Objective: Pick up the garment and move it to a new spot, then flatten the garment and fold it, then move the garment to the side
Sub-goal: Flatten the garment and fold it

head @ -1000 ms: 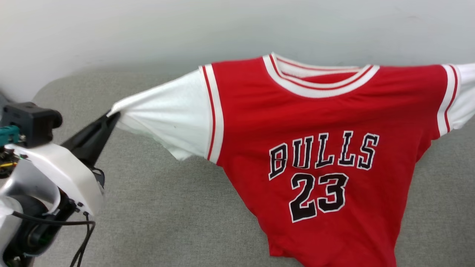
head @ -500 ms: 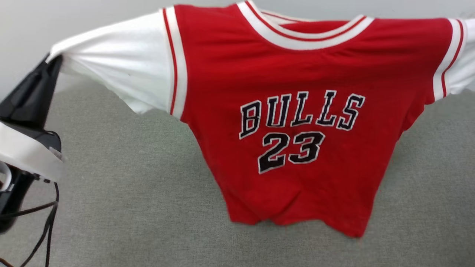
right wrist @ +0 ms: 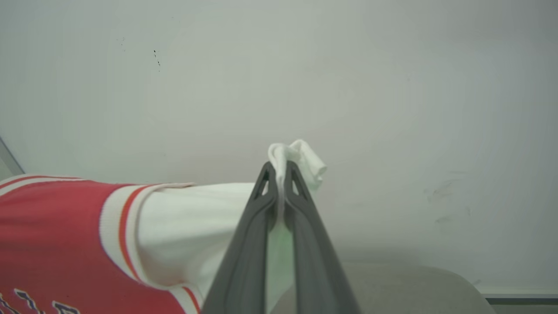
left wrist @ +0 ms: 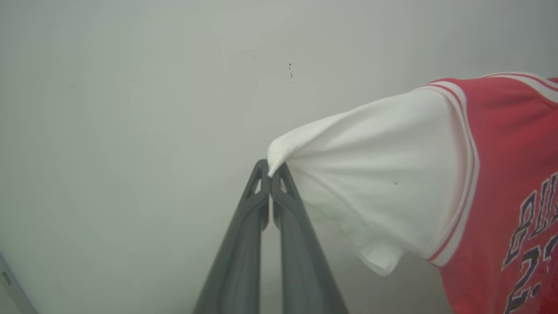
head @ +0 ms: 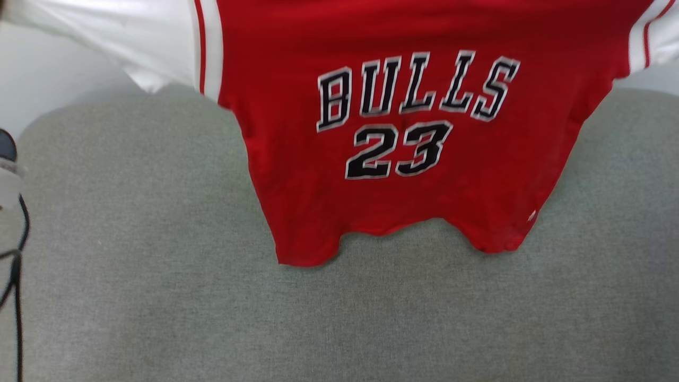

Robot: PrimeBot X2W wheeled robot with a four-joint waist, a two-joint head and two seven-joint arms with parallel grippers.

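Surface: grey fabric pad (head: 159, 307) across lower frame; pale wall (left wrist: 130, 109) behind.
Garment (head: 477, 175): hanging spread, upper frame, hem over pad.
Left gripper (left wrist: 271, 170): jaws together, pinching white sleeve tip.
Right gripper (right wrist: 281, 170): jaws clamped on bunched opposite sleeve edge.

Both tools are clamped tight. The left tool (left wrist: 271, 172) has its two long dark fingers (left wrist: 237, 261) rising side by side with a thin slit between them lower down. Their tips press together on the very corner of a white sleeve of the garment (left wrist: 383, 174). The right tool (right wrist: 280, 172) stands the same way. Its fingers (right wrist: 244, 261) are closed with white sleeve cloth sandwiched between them, and a small bunch of it pokes out above the tips. In the head view a sliver of the left arm (head: 6, 172) shows at the left edge, pale casing under a dark rounded part, with a black cable (head: 25, 228) hanging off it.
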